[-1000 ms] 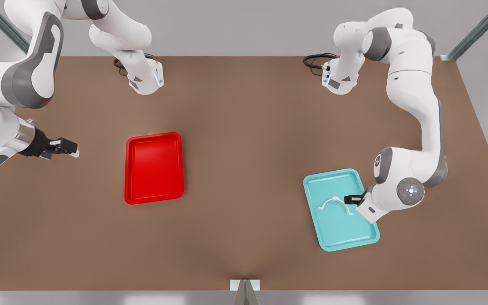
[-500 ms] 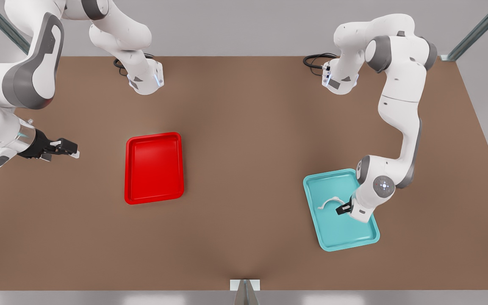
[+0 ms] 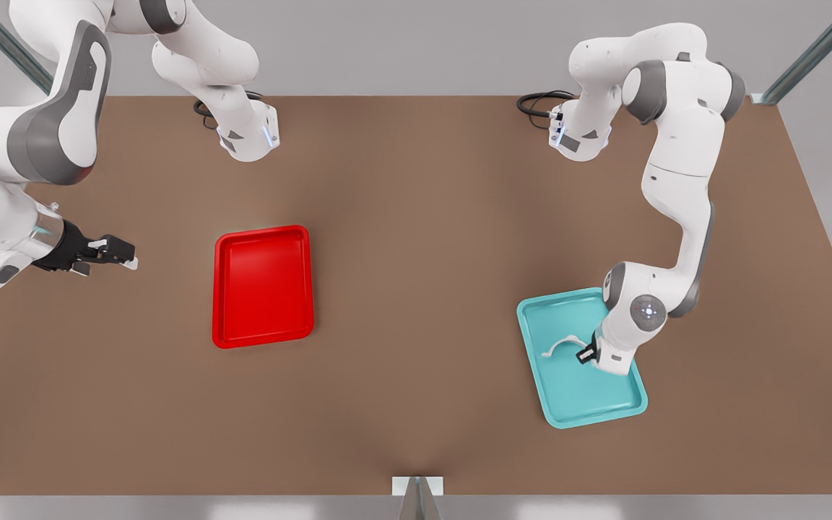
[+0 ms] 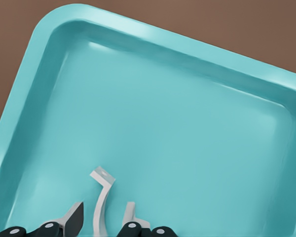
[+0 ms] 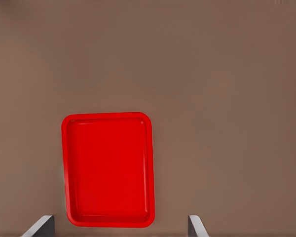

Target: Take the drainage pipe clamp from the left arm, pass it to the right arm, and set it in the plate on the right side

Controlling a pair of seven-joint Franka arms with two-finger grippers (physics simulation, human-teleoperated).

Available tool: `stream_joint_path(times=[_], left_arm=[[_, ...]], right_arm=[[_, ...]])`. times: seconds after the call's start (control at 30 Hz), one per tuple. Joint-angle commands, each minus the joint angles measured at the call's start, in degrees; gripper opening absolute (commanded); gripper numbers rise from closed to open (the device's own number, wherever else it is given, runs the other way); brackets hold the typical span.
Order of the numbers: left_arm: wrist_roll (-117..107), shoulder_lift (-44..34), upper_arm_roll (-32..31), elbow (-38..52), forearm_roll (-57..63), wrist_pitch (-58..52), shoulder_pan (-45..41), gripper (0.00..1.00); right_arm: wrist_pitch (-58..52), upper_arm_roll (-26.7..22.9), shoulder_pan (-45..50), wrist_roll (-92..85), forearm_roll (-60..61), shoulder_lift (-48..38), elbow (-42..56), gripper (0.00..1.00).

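Observation:
The drainage pipe clamp (image 3: 564,342) is a thin white arch lying in a teal tray (image 3: 582,396) at the front view's right. My left gripper (image 3: 588,354) is down over the clamp's end nearest the arm. In the left wrist view the clamp's strap (image 4: 101,197) stands between the open fingertips (image 4: 75,218), with gaps on both sides. The red plate (image 3: 263,285) lies left of centre in the front view, with nothing in it. My right gripper (image 3: 127,261) waits open above the table to the plate's left, and its wrist view looks onto the plate (image 5: 108,168).
The brown table (image 3: 416,238) runs bare between the two trays. Both arm bases (image 3: 248,133) stand at the far edge with black cables beside them. A small metal bracket (image 3: 417,487) sits at the near edge.
The left arm has brought its gripper down around one end of the clamp. The right gripper has barely shifted.

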Motion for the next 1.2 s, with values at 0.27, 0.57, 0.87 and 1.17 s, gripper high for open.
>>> stream_joint_path(times=[0.27, 0.57, 0.87, 1.17], left_arm=[[-5.5, 0.0, 0.0, -0.2, 0.1, -0.2, -0.2, 0.40], [-5.5, 0.2, 0.0, -0.1, 0.2, -0.1, -0.1, 0.23], [-7.2, -1.2, -1.0, 9.7, -4.8, -15.4, -0.5, 0.21], [-40.4, 0.0, -0.9, 23.6, -18.8, -25.6, -23.0, 0.21]], right_arm=[[0.0, 0.0, -0.2, -0.6, 0.0, -0.1, 0.0, 1.00], [0.0, 0.0, -0.1, -0.5, 0.0, -0.1, 0.0, 1.00], [0.0, 0.0, -0.2, -0.5, 0.0, -0.1, 0.1, 1.00], [4.2, 7.1, 4.2, 19.7, 0.4, 2.9, 1.2, 1.00]])
